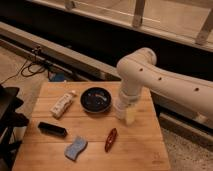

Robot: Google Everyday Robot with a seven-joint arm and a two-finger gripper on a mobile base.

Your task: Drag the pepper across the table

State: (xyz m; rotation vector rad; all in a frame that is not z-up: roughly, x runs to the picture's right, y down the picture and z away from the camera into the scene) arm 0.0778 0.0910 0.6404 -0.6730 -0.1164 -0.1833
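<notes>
In the camera view, the gripper (128,115) hangs high over the table (145,152), just right of the dark bowl (96,99); if it is spread or closed, I cannot tell. The pepper (111,139) lies on the table below it in the view, not touching, right of the blue sponge (75,148).

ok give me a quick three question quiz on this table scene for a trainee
1. True or false: the gripper is touching the pepper.
2. In the camera view, on which side of the pepper does the blue sponge lie? A left, B right, C behind.
3. Name the dark round thing just left of the gripper on the table.
Key: 1 false: the gripper hangs over the table's right half, apart from the pepper. 2 A. 3 the black bowl.
</notes>
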